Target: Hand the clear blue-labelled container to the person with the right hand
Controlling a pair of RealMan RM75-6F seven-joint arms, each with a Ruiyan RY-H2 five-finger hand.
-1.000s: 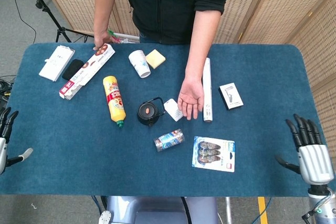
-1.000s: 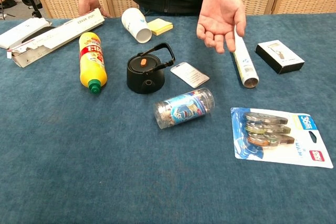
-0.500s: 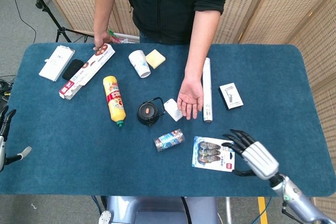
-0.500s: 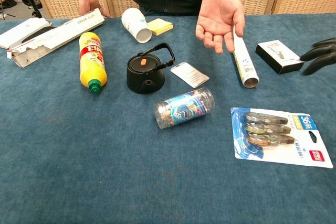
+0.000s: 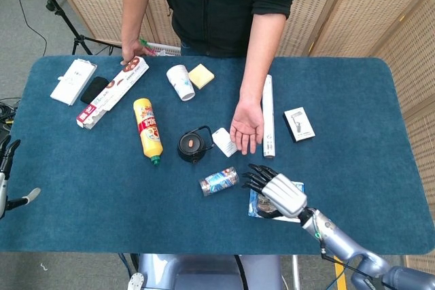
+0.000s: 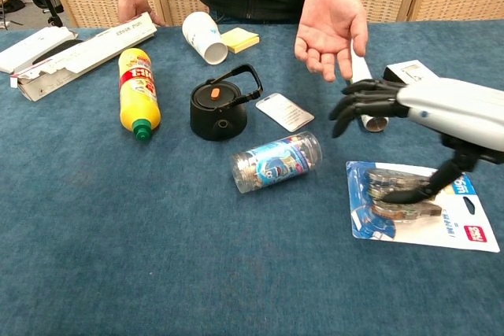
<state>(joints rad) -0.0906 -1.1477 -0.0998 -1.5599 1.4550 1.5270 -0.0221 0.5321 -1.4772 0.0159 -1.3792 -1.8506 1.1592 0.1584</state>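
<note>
- The right hand (image 5: 275, 191) holds nothing: its fingers (image 6: 364, 105) are spread and reach forward and to the left, toward the clear blue-labelled container (image 5: 219, 181).
- In the head view the fingertips sit just beside the container's near end, with a small gap visible; in the chest view the hand hangs above the table, and its thumb drops down over the blister pack of tape rolls (image 6: 421, 204).
- The forearm runs in from the lower right edge of the table (image 5: 81, 188), so the palm faces down and slightly left.
- The container lies on its side near the middle of the table, untouched, between the black kettle and the blister pack.
- Judged from this, the task is at the approach step: no grasp, no lift, no handover yet.
- What is left, as I read it: close around the container, raise it, and carry it to the person's open palm (image 5: 247, 128), which waits palm-up just beyond, beside a white tube (image 5: 268, 117).
- The left hand (image 5: 8, 180) shows only at the left edge of the head view, idle, fingers apart, holding nothing.
</note>
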